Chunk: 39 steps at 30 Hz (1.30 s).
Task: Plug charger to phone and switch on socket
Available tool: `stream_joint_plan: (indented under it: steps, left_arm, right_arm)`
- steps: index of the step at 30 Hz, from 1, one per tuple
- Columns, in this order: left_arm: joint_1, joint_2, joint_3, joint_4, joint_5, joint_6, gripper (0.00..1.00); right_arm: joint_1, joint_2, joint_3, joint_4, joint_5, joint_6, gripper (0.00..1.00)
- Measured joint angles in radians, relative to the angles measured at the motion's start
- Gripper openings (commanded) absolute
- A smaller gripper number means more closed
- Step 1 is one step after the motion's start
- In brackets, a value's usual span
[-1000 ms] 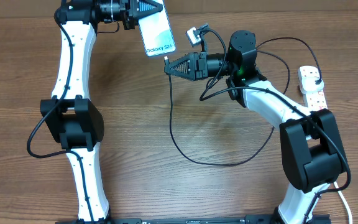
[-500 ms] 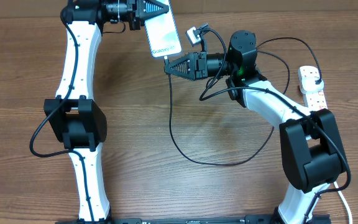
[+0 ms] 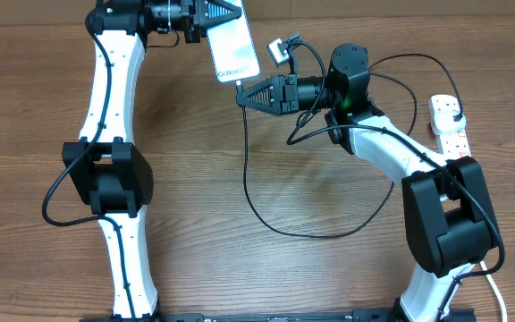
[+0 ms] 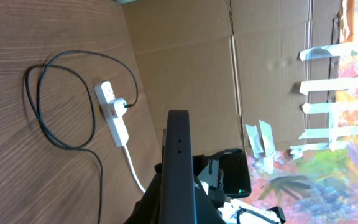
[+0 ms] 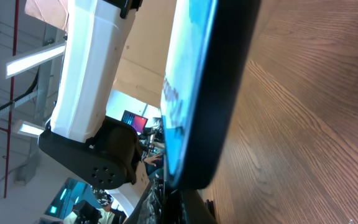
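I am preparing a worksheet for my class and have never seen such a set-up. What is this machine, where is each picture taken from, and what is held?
These are two white-and-black robot arms at a brown wooden table. One picture looks down from above; the other two come from a camera on each wrist. The left tool is shut on a slim smartphone with a blue-teal screen. The right tool is shut on the tip of a long thin black charger cable, right at the phone's lower end; whether it is plugged in cannot be told. The rest of the cable loops across the table. A white power strip with red switches lies at the table's right side.
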Motion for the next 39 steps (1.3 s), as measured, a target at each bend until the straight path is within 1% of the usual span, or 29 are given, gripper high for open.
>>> stream_joint_plan:
  steps: [8,27,39]
  left_arm:
    - [0.000,0.000,0.000,0.000,0.025,0.033,0.04]
    - [0.000,0.000,0.000,0.002,0.034,0.033,0.04]
    - [0.002,0.000,0.000,0.011,0.031,0.033,0.04]
  right_arm:
    - [0.000,0.000,0.000,0.000,0.000,0.001,0.04]
    - [0.000,0.000,0.000,0.000,0.004,0.000,0.04]
    - [0.002,0.000,0.000,0.006,0.021,0.046,0.04]
